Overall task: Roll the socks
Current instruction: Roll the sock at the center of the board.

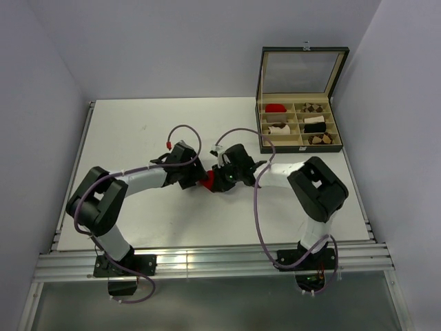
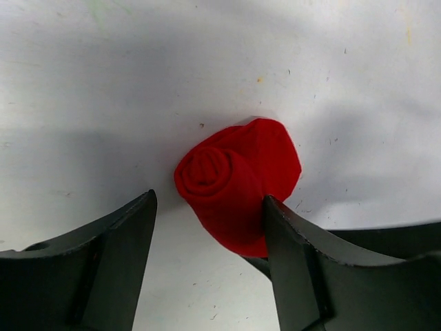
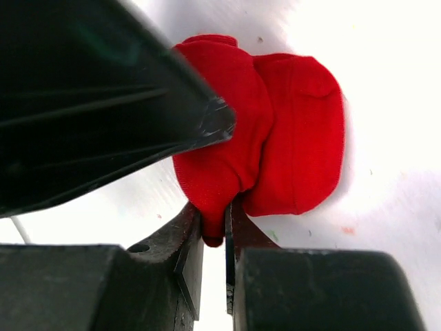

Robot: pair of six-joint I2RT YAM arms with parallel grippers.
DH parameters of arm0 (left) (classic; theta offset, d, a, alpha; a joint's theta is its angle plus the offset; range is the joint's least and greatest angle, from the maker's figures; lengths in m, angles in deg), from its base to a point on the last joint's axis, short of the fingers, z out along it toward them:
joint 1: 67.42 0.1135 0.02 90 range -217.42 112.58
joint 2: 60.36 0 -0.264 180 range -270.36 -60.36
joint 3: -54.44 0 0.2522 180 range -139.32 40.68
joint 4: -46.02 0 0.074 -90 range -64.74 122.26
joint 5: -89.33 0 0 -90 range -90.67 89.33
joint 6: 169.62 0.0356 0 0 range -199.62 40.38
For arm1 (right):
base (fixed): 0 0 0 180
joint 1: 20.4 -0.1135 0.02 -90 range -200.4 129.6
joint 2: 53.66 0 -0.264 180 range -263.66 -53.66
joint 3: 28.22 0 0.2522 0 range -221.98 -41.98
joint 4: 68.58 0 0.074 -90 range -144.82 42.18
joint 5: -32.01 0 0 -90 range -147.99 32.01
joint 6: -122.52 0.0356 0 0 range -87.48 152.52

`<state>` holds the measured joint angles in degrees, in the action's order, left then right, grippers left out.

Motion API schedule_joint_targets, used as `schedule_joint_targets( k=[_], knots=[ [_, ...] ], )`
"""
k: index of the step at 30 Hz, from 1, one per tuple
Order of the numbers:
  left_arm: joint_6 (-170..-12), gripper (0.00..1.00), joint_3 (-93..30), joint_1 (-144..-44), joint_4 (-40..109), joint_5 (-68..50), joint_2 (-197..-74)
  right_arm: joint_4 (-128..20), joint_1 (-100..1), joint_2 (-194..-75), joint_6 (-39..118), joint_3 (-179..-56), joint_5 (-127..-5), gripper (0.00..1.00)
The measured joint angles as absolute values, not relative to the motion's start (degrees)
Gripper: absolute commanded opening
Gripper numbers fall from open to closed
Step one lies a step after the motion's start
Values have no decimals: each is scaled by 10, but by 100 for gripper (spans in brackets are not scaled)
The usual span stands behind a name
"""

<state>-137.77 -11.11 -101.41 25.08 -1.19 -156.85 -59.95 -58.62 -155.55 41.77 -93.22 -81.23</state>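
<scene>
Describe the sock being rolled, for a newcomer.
On the white table, look where the black-and-white left arm and right arm meet. A rolled red fabric sock lies there. Unlike the red bundle in the black compartment box, it's on the tabletop.

red sock [image 1: 205,181], flanked by left pincer [image 1: 196,177], right pincer [image 1: 218,181]

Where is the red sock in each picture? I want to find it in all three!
Top view: the red sock is a small patch mid-table, between the left tool and the right tool.
Left wrist view: centre, rolled up, between the left tool's open fingers.
Right wrist view: upper middle, its lower edge pinched in the right tool.
Shared landmark: the white table under it.
</scene>
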Motion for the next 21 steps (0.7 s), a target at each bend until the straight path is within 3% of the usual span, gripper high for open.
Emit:
schedule_joint_targets(
  k=[13,21],
  knots=[
    [-1399,65,-92,-1011,260,-6,-1556,-639,-485,-1665,529,-968,-1083,0],
    [-1403,44,-96,-1012,273,-13,-1575,-628,-483,-1667,544,-972,-1090,1]
  ],
)
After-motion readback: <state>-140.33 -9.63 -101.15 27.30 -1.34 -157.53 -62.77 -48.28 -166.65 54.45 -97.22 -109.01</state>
